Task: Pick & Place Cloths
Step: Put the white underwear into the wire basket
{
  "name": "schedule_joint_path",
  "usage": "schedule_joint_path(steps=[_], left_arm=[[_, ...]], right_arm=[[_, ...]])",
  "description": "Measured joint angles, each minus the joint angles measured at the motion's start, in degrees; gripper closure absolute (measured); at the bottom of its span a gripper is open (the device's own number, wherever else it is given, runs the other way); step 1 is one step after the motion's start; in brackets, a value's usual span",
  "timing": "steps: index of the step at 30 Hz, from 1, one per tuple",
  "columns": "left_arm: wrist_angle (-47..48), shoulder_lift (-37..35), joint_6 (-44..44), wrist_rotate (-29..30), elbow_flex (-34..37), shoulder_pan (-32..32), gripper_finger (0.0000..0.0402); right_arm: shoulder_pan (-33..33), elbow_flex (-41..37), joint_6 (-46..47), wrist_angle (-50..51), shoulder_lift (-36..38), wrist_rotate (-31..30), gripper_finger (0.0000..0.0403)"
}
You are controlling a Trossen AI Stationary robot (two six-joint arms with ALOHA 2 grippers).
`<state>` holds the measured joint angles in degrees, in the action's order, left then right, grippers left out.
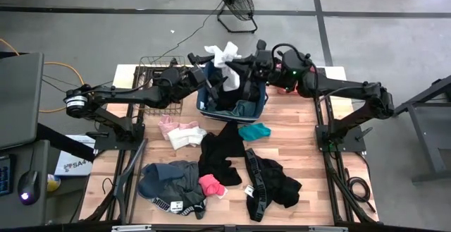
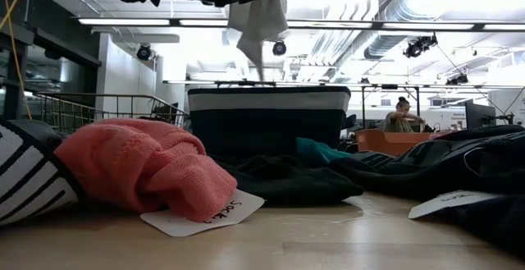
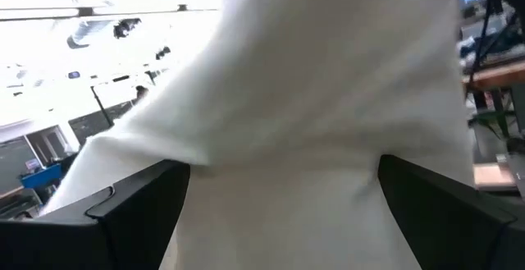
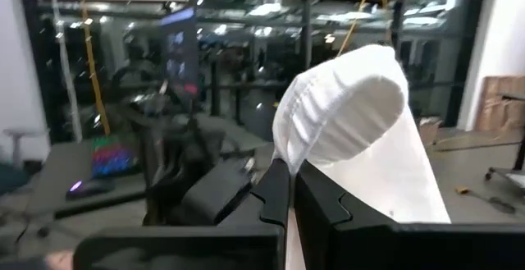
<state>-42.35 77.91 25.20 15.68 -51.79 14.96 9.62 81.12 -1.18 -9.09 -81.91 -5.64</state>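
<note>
"Sock" handwritten on the paper tag (image 2: 197, 215) under the pink cloth (image 2: 143, 167).

A white cloth (image 1: 224, 54) hangs in the air above the bin. Black (image 1: 224, 146), teal (image 1: 254, 130), pale pink (image 1: 177, 126), grey (image 1: 168, 176) and bright pink (image 1: 212, 185) cloths lie crumpled on the desk (image 1: 303, 140).

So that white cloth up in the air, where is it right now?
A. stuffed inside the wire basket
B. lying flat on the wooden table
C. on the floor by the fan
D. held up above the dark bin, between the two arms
D: the high view shows the white cloth raised over the dark bin, pinched in the right tool, while the left tool stands open around it.
</note>
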Motion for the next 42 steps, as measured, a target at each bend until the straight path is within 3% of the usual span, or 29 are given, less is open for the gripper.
schedule_joint_path(steps=[9,19,24,28,33,42], left_arm=[[-1.2,0.0,-2.4,-0.5,0.0,0.0,0.0014],[-1.2,0.0,-8.1,-10.7,0.0,0.0,0.0014],[-0.9,0.0,-11.5,-12.6,0.0,0.0,0.0026],[-0.6,0.0,-14.1,-13.4,0.0,0.0,0.0072],[0.3,0.0,-16.3,-13.4,0.0,0.0,0.0160],[3.1,0.0,-16.7,-13.2,0.0,0.0,0.0370]], right_arm=[[-1.9,0.0,0.1,5.7,0.0,0.1,0.0400],[-1.9,0.0,0.1,9.0,-0.1,-0.2,0.0400],[-1.6,0.0,0.1,10.1,-0.1,-0.5,0.0400],[-1.6,0.0,0.0,11.1,-0.1,-3.5,0.0400],[-1.6,0.0,-0.1,12.3,-0.1,-4.5,0.0400],[-1.6,0.0,-0.7,12.5,-0.1,-6.4,0.0400]])
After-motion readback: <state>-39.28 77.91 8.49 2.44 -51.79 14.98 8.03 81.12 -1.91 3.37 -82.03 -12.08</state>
